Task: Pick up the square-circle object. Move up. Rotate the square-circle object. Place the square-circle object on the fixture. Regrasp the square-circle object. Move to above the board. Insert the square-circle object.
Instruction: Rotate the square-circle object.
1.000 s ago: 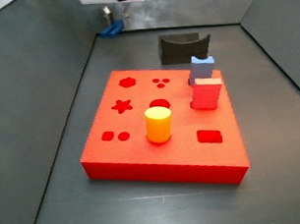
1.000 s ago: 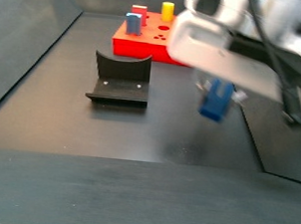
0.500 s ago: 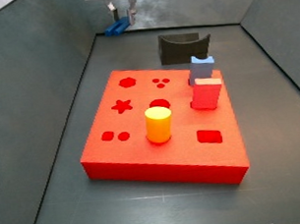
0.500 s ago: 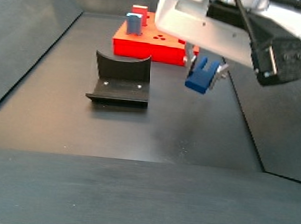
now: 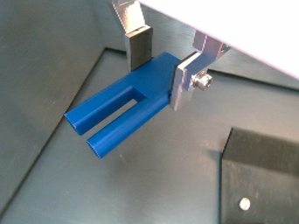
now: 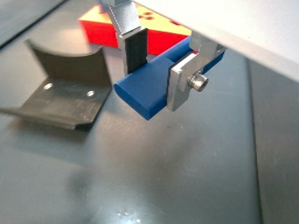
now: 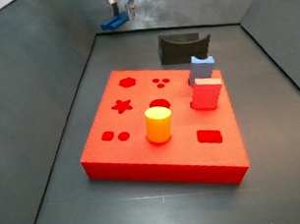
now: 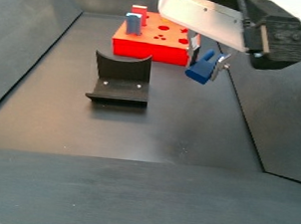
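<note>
Gripper [image 5: 166,63] of the Panda arm hangs in the air, clamped on the square-circle object [image 5: 126,107], the dark-blue piece pinched at its flat body between the two silver finger plates. In both wrist views the fingers [image 6: 181,80] press against opposite sides of the blue piece [image 6: 146,87], and in a wrist view its two parallel peg legs jut out free beyond the grip, with an open slot between them.

In a side view the gripper [image 8: 206,63] sits in the upper right of the frame under the bulky white and black wrist housing, and the blue piece [image 8: 201,68] hangs tilted, clear of the dark floor. In a side view looking down the table, the piece [image 7: 115,22] shows as a small blue shape at the top of the frame, left of centre, above the grey floor behind the board.

The board [image 7: 183,152], a flat red slab with star, hexagon, circle and square recesses, fills the middle of that frame, carrying a yellow cylinder [image 7: 158,124] and a red block with a light-blue block beside it. The fixture [image 7: 183,48], a dark bracket, stands just behind the board; seen from the far side, the fixture [image 8: 119,79] lies left of centre, well apart from the held piece, with the board [image 8: 149,46] behind it.
</note>
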Available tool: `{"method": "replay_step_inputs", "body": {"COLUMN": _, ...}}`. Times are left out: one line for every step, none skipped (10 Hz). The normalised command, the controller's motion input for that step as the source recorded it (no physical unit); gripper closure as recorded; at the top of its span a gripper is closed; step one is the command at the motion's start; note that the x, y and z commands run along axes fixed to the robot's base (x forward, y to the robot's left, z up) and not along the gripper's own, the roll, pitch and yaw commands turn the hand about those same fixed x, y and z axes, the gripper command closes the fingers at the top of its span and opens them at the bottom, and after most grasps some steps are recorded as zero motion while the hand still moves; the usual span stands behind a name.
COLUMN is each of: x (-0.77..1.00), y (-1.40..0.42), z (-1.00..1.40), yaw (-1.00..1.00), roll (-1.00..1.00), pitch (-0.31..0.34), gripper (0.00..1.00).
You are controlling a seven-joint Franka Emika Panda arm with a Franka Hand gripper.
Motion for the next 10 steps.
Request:
{"method": "replay_step_inputs", "body": {"x": 0.02, "y": 0.03, "z": -0.05, "yaw": -1.0, "roll": -0.01, "pitch": -0.005, "gripper": 1.0}}
{"method": "replay_step_inputs", "body": {"x": 0.02, "y": 0.03, "z": -0.04, "yaw": -1.0, "roll": -0.01, "pitch": -0.006, "gripper": 1.0}}
{"method": "replay_step_inputs", "body": {"x": 0.03, "y": 0.03, "z": -0.04, "yaw": -1.0, "roll": -0.01, "pitch": -0.006, "gripper": 1.0}}
{"method": "replay_step_inputs", "body": {"x": 0.03, "y": 0.03, "z": -0.03, "yaw": -1.0, "roll": -0.01, "pitch": -0.007, "gripper": 1.0}}
{"method": "replay_step_inputs", "body": {"x": 0.03, "y": 0.03, "z": -0.02, "yaw": -1.0, "roll": -0.01, "pitch": -0.007, "gripper": 1.0}}
{"method": "replay_step_inputs", "body": {"x": 0.03, "y": 0.02, "z": -0.02, "yaw": -1.0, "roll": -0.01, "pitch": -0.008, "gripper": 1.0}}
{"method": "replay_step_inputs", "body": {"x": 0.03, "y": 0.03, "z": -0.02, "yaw": -1.0, "roll": -0.01, "pitch": -0.008, "gripper": 1.0}}
{"method": "replay_step_inputs", "body": {"x": 0.03, "y": 0.03, "z": -0.02, "yaw": -1.0, "roll": -0.01, "pitch": -0.008, "gripper": 1.0}}
{"method": "replay_step_inputs", "body": {"x": 0.03, "y": 0.02, "z": -0.02, "yaw": -1.0, "roll": -0.01, "pitch": -0.009, "gripper": 1.0}}
{"method": "replay_step_inputs", "body": {"x": 0.03, "y": 0.03, "z": -0.02, "yaw": -1.0, "roll": -0.01, "pitch": -0.009, "gripper": 1.0}}
